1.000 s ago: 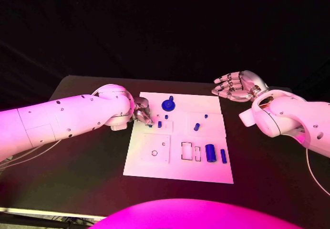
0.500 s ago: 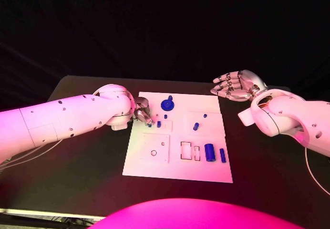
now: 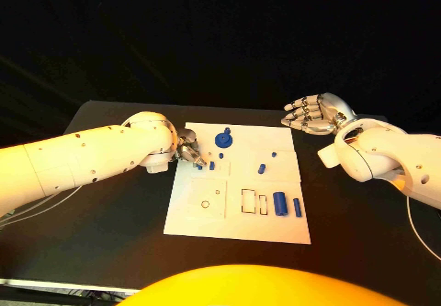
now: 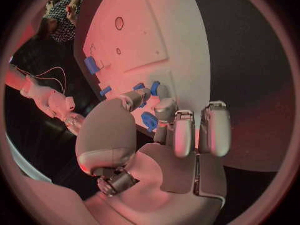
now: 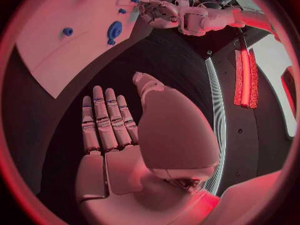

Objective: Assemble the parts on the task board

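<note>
Two blue cylinders (image 3: pixel 287 206) lie side by side nearest the robot, at the near right of the white task board (image 3: pixel 197 224). Further in, a small blue peg (image 3: pixel 262 169) rests mid-board. The left hand (image 3: pixel 188 150) sits over the board's left edge, fingertips closed above a small blue part (image 4: pixel 149 121). Beyond it stands a round blue knob (image 3: pixel 224 138). The right hand (image 3: pixel 313 113) hovers off the far right corner, fingers spread, holding nothing.
</note>
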